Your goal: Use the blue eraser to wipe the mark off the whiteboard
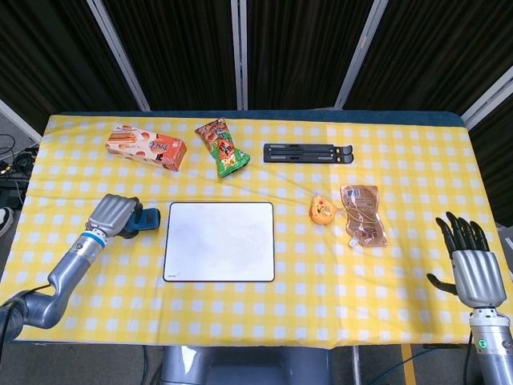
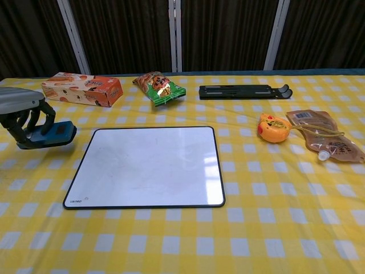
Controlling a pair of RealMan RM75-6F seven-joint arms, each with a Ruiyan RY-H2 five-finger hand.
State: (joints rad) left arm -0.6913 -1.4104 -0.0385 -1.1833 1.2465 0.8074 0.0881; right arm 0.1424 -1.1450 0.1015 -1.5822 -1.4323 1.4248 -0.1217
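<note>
The whiteboard (image 1: 221,241) (image 2: 149,165) lies flat in the middle of the table, and its white surface shows no mark. Left of it, off the board, my left hand (image 1: 111,215) (image 2: 21,107) grips the blue eraser (image 1: 147,219) (image 2: 50,133) just above or on the yellow checked cloth. My right hand (image 1: 467,261) hangs at the table's near right corner, fingers spread, holding nothing; the chest view does not show it.
At the back stand an orange snack box (image 1: 147,147), a green snack bag (image 1: 222,147) and a black folding stand (image 1: 309,152). Right of the board lie an orange toy (image 1: 323,209) and a brown pouch (image 1: 362,214).
</note>
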